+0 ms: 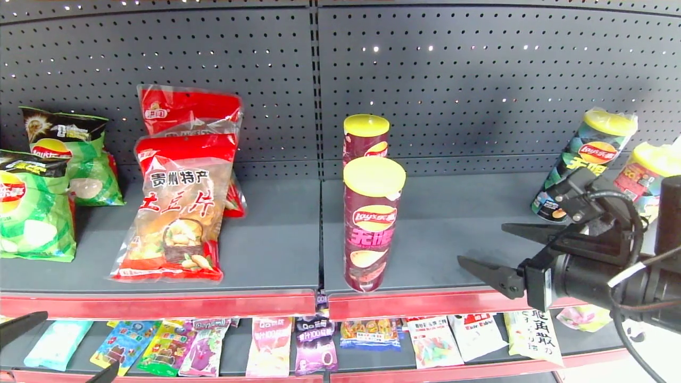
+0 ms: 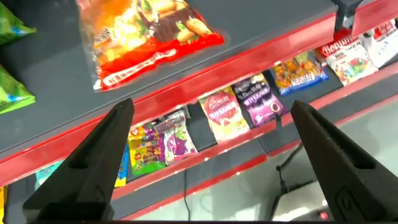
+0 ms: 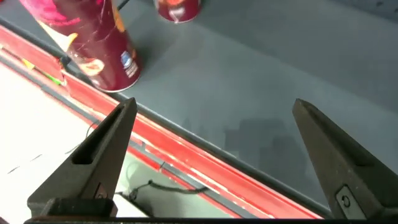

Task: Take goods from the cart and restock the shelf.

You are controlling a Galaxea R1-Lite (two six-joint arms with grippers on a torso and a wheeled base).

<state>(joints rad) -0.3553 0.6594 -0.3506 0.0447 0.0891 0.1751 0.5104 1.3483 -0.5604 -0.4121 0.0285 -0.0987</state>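
Observation:
A maroon chips can with a yellow lid point(image 1: 372, 223) stands upright at the front edge of the grey shelf point(image 1: 452, 229), and a second one point(image 1: 365, 135) stands behind it. My right gripper point(image 1: 481, 243) hovers open and empty over the shelf, to the right of the front can. In the right wrist view this gripper point(image 3: 214, 102) is above bare shelf, with the front can point(image 3: 99, 43) and the rear can point(image 3: 178, 7) beyond it. My left gripper point(image 1: 80, 340) is low at the left, open and empty point(image 2: 211, 109), in front of the lower shelf.
A leaning dark can and a red can stand at the shelf's right end. Red-and-clear snack bags point(image 1: 178, 213) and green chips bags point(image 1: 32, 213) fill the left half. Several small sachets point(image 1: 314, 340) lie on the lower shelf, below the red shelf lip point(image 1: 159, 304). Bare shelf lies between the maroon cans and the right-end cans.

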